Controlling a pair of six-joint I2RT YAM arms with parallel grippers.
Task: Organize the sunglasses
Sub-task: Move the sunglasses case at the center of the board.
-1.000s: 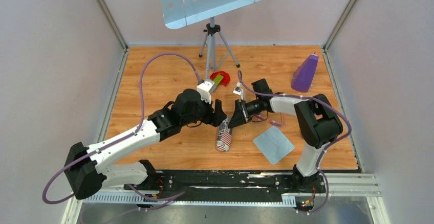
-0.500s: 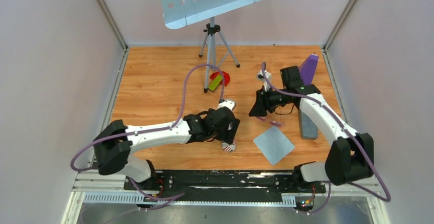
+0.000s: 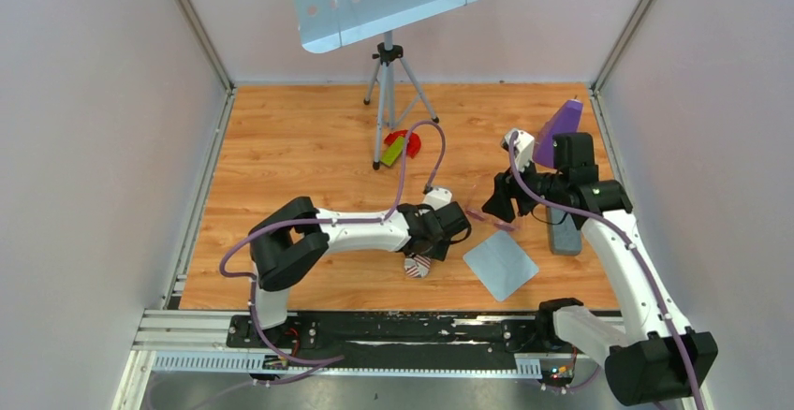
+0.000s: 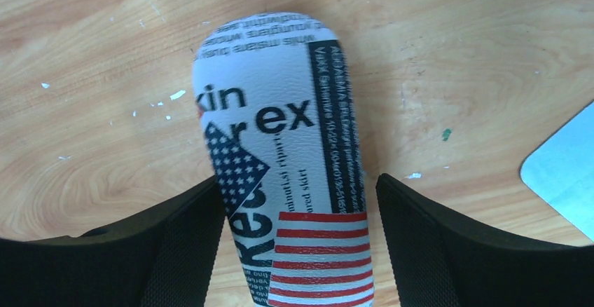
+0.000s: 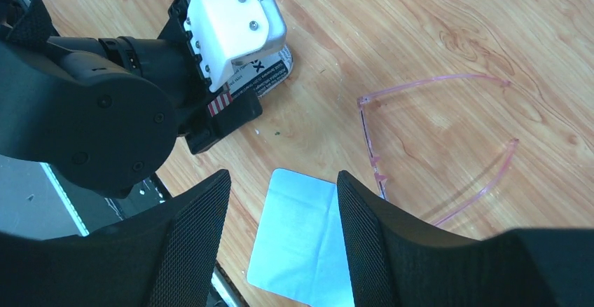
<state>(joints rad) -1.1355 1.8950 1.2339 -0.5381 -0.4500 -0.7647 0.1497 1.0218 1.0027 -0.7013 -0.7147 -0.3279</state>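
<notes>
Plainly, we are at the approach stage: nothing is gripped yet. Our left gripper (image 4: 298,184) hangs low over the printed soft case (image 4: 287,153), jaws spread to either side of it; one finger looks to brush its edge while the other stands off with a gap, so the case is straddled, not clamped. Our right gripper (image 5: 280,177) hovers with its jaws apart and nothing between them.

The sunglasses (image 5: 375,158) lie flat on the wooden table (image 3: 281,148), arms unfolded, between the printed case and the grey case (image 3: 565,234), just beside a corner of the blue cloth (image 3: 501,265).

We judge the next move to be the left claw's closing on the printed case, while the right heads for the grey case. The pink frame is thin and nearly see-through, so any later pinch wants careful alignment across one rim or arm, and the left is to shift the printed case aside.

For room, the two wrists work near each other, and the cloth and printed case sit close to the table's near edge. The widest bare wood lies farther back, toward the tripod (image 3: 389,82).
</notes>
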